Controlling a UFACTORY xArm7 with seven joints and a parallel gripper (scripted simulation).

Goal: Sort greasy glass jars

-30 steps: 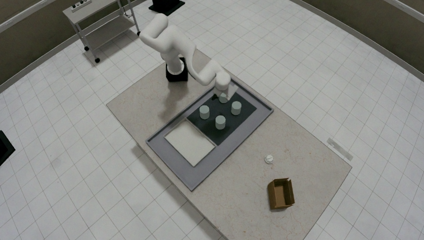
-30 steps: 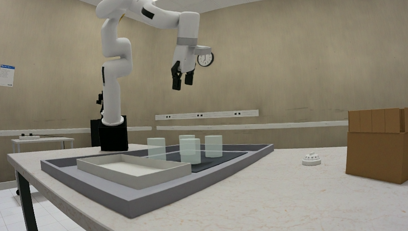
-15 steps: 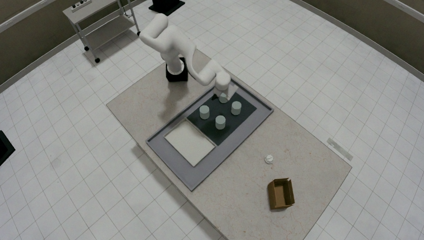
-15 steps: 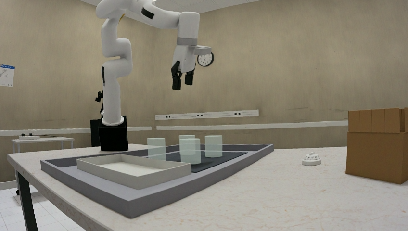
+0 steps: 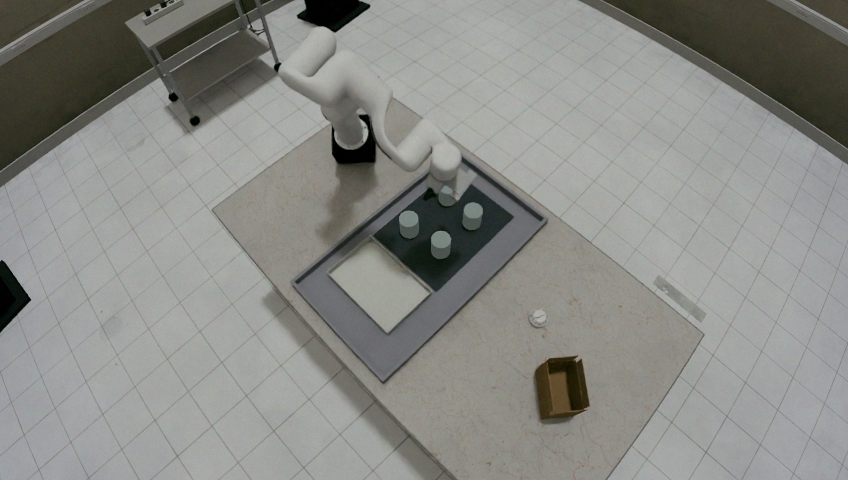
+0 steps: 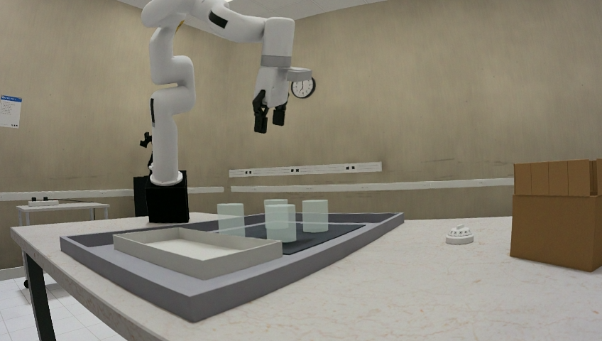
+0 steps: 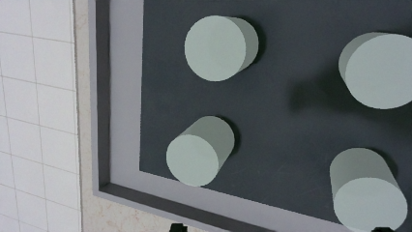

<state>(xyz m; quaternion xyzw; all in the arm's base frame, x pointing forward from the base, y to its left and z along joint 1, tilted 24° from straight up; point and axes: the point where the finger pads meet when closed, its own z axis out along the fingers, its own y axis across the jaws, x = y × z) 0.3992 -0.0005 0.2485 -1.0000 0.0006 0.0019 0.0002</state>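
The claw (image 5: 443, 195) (image 6: 270, 123) (image 7: 280, 229) is released, fingers spread wide, nothing gripped. It is held pointing down, well above jar height. Below it, four pale green jars are seen upright on the dark drying mat (image 5: 416, 261) (image 6: 312, 244) (image 7: 290, 145): the first jar (image 5: 446, 196) (image 6: 275, 207) (image 7: 193, 159) is partly hidden by the claw in the top view; the other three are spaced apart around it. Grease can't be told by eye. Farther out and below the claw, past the jars, the pale tray (image 5: 379, 285) (image 6: 241, 262) is placed beside the mat, no jar in it. Both are enclosed by a grey surround (image 5: 351, 324) (image 6: 126, 280) (image 7: 125, 97). Well apart from the claw, outside the surround, a white dial (image 5: 538, 318) (image 6: 459, 235) and then an open cardboard box (image 5: 542, 392) (image 6: 549, 228) are seen on the table (image 5: 476, 380) (image 6: 380, 278) (image 7: 131, 217).
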